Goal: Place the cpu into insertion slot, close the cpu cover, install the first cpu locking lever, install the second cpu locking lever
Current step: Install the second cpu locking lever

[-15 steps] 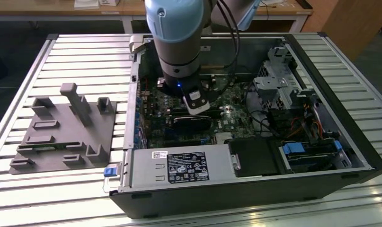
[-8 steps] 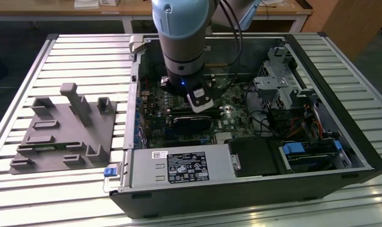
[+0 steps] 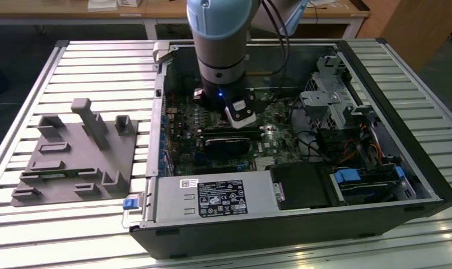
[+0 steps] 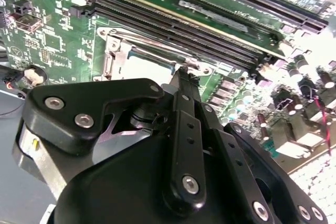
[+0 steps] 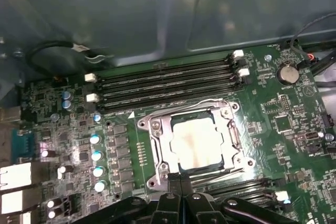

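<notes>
In the first wrist view the cpu (image 5: 198, 142), a pale square chip, lies in the insertion slot (image 5: 215, 167) on the green motherboard. The silvery cpu cover (image 5: 158, 136) lies flat around it, its cut-out showing the chip's top. A thin wire lever (image 5: 181, 108) runs along the socket's side nearest the memory slots. My gripper (image 5: 181, 183) is shut, its tips together at the opposite edge of the socket. The second wrist view shows the black gripper (image 4: 184, 74) ending right at the socket frame (image 4: 118, 51). In the exterior view the gripper (image 3: 241, 124) reaches down inside the open computer case.
Long black memory slots (image 5: 163, 80) run beside the socket, and a coin battery (image 5: 287, 72) sits near them. A black card (image 3: 229, 143), the power supply (image 3: 210, 197) and a drive cage (image 3: 330, 95) crowd the case. A grey fixture (image 3: 73, 151) stands on the slatted table at the exterior view's left.
</notes>
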### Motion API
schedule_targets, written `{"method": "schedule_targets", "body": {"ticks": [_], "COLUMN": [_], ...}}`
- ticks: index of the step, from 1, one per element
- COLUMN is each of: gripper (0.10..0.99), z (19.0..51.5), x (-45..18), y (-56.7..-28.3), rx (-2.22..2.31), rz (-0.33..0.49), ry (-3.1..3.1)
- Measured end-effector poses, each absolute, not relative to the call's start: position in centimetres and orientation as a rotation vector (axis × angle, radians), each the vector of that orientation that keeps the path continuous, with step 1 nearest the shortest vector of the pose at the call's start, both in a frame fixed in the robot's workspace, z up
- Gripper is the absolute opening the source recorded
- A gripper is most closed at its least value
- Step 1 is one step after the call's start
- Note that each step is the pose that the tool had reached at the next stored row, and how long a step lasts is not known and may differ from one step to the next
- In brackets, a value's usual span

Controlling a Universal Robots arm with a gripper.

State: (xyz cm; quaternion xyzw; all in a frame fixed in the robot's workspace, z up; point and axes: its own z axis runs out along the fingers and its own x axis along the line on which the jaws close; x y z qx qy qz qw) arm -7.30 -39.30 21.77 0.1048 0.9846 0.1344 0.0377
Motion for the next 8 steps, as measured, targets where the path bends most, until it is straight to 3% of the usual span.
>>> {"method": "schedule_targets", "body": {"ticks": [8], "gripper": [0.106], "z": [21.8], "x": [-6.2], "y": [-38.8], "rx": [0.321], "rz": [0.381], "ry": [3.025]}}
